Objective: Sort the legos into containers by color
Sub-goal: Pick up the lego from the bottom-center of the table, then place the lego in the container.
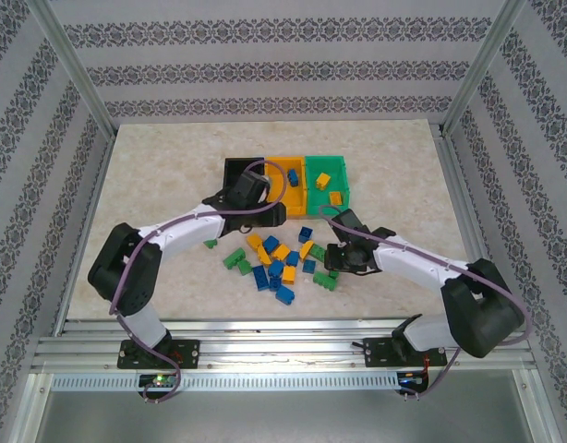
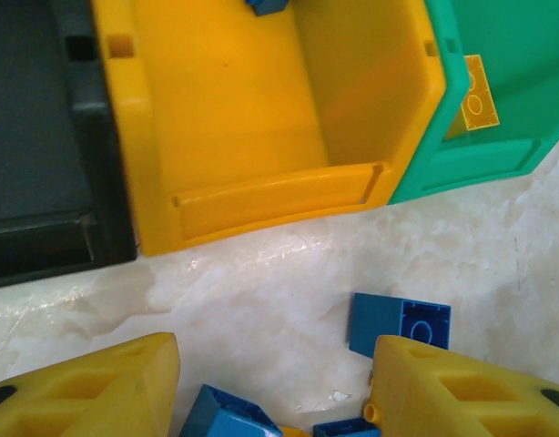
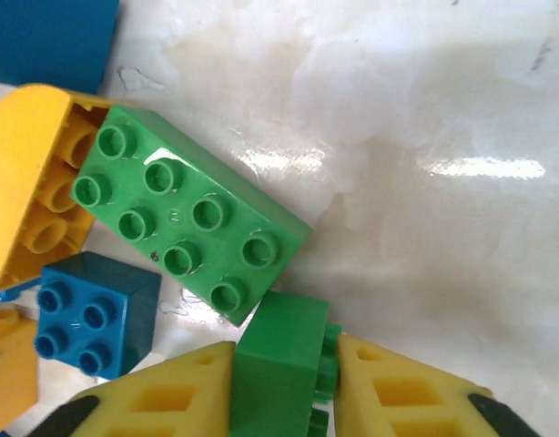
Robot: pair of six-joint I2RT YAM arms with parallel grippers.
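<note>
- Gripping check: the right claw [image 3: 284,364] is clenched on a small green brick [image 3: 281,328], with a pad [image 3: 202,378] pressed to each side face (studs seem to face the right pad).
- A long green brick [image 3: 184,223] lies flat just ahead-left of that claw, studs up. Its near corner touches the small green brick.
- Left of the right claw sits a blue 2x2 [image 3: 93,314], studs up, just beside the long green brick.
- Further ahead-left, a yellow brick [image 3: 29,182] is tipped on its side (hollow underside showing), against the long green brick's end.
- Far ahead-left is the corner of a blue piece [image 3: 47,36]. Ahead-right is bare table [image 3: 425,137].
- The left claw [image 2: 275,360] is released, with its fingers [image 2: 88,391] wide apart and nothing between them at pad height.
- A blue brick [image 2: 398,323] lies on the table just ahead of its right finger.
- The yellow bin [image 2: 270,196] is straight ahead of the left claw. The black bin [image 2: 102,182] is ahead-left and the green bin [image 2: 480,164] ahead-right, and the three touch in a row.
- The green bin holds a yellow plate [image 2: 480,91]. A blue bit [image 2: 266,5] shows at the yellow bin's far end (mostly cut off).
- From overhead, the loose pile [image 1: 279,258] lies left of the right claw and on the near side of the left claw.
</note>
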